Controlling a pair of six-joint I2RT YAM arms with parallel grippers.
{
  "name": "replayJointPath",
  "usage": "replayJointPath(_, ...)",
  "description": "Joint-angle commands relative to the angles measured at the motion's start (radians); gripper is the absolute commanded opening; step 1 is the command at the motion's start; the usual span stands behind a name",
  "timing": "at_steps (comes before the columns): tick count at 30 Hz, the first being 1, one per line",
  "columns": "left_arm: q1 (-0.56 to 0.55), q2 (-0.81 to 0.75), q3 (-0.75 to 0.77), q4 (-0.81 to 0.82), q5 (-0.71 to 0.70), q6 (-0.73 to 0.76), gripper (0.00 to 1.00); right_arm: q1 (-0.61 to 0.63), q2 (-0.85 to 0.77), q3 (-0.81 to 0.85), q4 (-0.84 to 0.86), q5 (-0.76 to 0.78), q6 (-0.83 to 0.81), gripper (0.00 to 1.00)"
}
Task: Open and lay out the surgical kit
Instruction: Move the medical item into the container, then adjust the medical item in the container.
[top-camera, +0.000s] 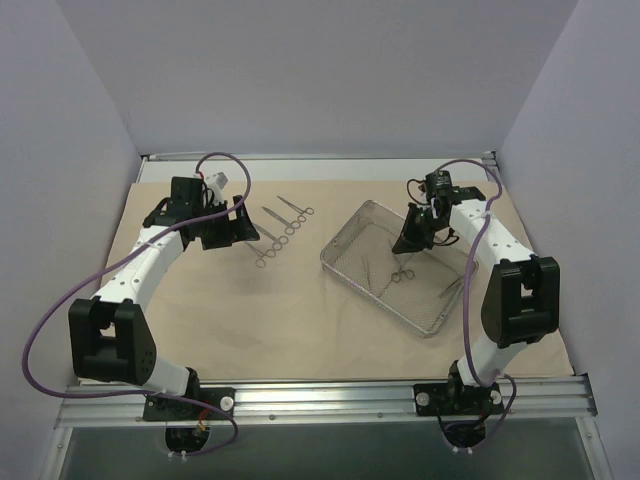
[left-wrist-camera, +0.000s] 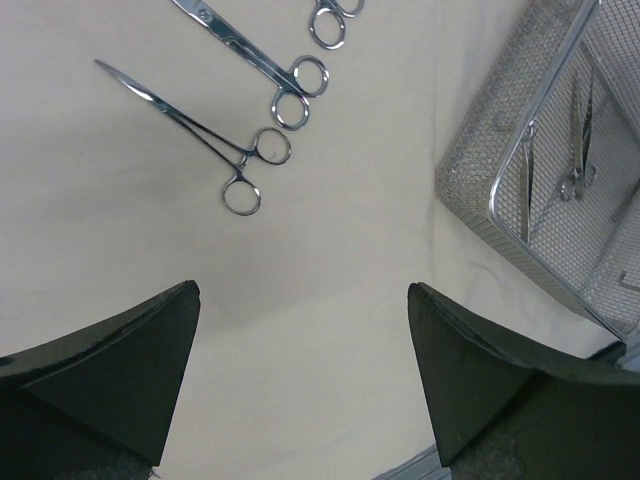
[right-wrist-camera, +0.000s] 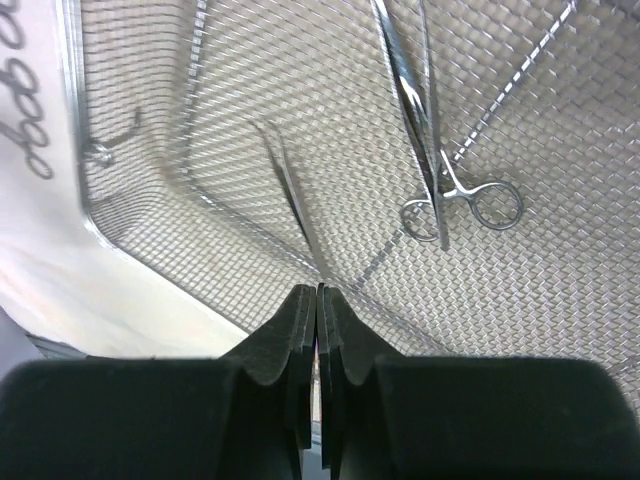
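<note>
Pale lavender walls enclose a surface covered by the opened beige cloth wrap (top-camera: 280, 310). The wire-mesh tray (top-camera: 347, 232) sits on the cloth right of centre, turned at an angle. Left of it, four ring-handled instruments lie side by side on the cloth: a curved forceps (left-wrist-camera: 200, 135), a pair of scissors (left-wrist-camera: 255, 55), a third (left-wrist-camera: 330, 25) of which only the rings show in the left wrist view, and a fourth outside that view.

The left tool (left-wrist-camera: 302, 288) hangs over bare cloth near them, its fingers wide apart and holding nothing.

The right tool (right-wrist-camera: 318, 290) is above the tray with its fingers pressed together. A thin steel instrument (right-wrist-camera: 290, 200) lies on the mesh, below the fingertips. A ring-handled forceps (right-wrist-camera: 425, 130) lies beside it on the mesh.
</note>
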Motion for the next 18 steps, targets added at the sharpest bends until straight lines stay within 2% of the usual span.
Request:
replayJointPath(1, -0.003, 0.039, 0.050, 0.060, 0.138, -0.024, 0.94, -0.007, -0.014, 0.040, -0.080, -0.040, -0.066, 0.06)
replayJointPath(2, -0.003, 0.039, 0.050, 0.068, 0.145, -0.030, 0.94, -0.004, 0.005, 0.049, -0.086, 0.030, -0.086, 0.26)
replayJointPath(3, -0.005, 0.040, 0.056, 0.070, 0.151, -0.033, 0.94, 0.007, 0.019, 0.074, -0.087, 0.062, -0.125, 0.29)
replayJointPath(5, -0.006, 0.039, 0.067, 0.056, 0.163, -0.030, 0.94, 0.010, 0.071, 0.100, -0.065, 0.120, -0.153, 0.31)
replayJointPath(11, -0.005, 0.036, 0.068, 0.034, 0.178, -0.025, 0.94, 0.010, 0.184, 0.175, -0.054, 0.168, -0.221, 0.35)
replayJointPath(18, -0.002, 0.000, 0.039, 0.028, 0.172, -0.019, 0.94, 0.022, 0.226, 0.126, -0.033, 0.178, -0.253, 0.34)
